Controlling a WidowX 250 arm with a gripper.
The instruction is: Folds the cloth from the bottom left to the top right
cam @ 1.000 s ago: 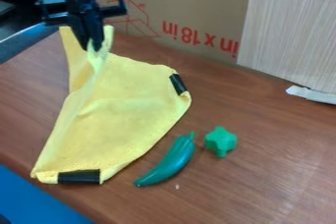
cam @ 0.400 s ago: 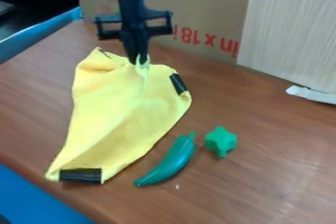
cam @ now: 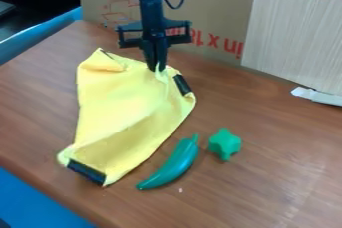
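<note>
The yellow cloth (cam: 127, 107) lies rumpled on the left half of the table, with a black strip near its right upper edge and another at its bottom corner. My gripper (cam: 157, 68) hangs at the cloth's upper right, just left of the upper black strip. It is shut on a pinched bit of the cloth, which peaks slightly between the fingertips.
A green toy pepper (cam: 172, 164) lies just right of the cloth's lower part, with a green star-shaped piece (cam: 225, 144) beside it. Behind the table stand a cardboard box (cam: 214, 2) and a pale wood-grain panel (cam: 294, 32).
My gripper has moved right and slightly down with the pinched cloth. The cloth's left side has followed rightward, and its bottom left corner has shifted up and right.
</note>
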